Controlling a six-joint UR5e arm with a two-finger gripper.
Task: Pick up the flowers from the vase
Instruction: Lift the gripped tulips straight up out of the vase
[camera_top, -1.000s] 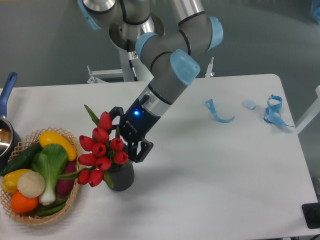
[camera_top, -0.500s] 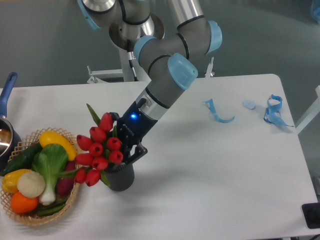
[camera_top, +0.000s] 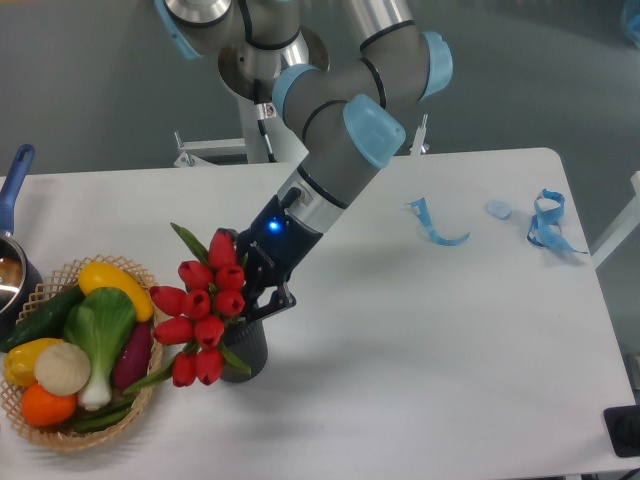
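Extracting the flowers (camera_top: 205, 315) calls for a lift along the stem axis: the gripper (camera_top: 252, 290) is clenched on the stems just above the vase (camera_top: 245, 350), whose mouth holds the bunch; avoid dragging the vase sideways

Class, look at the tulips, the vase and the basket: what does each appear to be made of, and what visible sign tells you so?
Flowers: probably artificial, plastic or foam; the buds are uniformly red and smooth.
Vase: dark grey with a matte finish, maybe plastic or ceramic; the picture leaves it open.
Basket: woven wicker or rattan; tan strands interlace along the rim.
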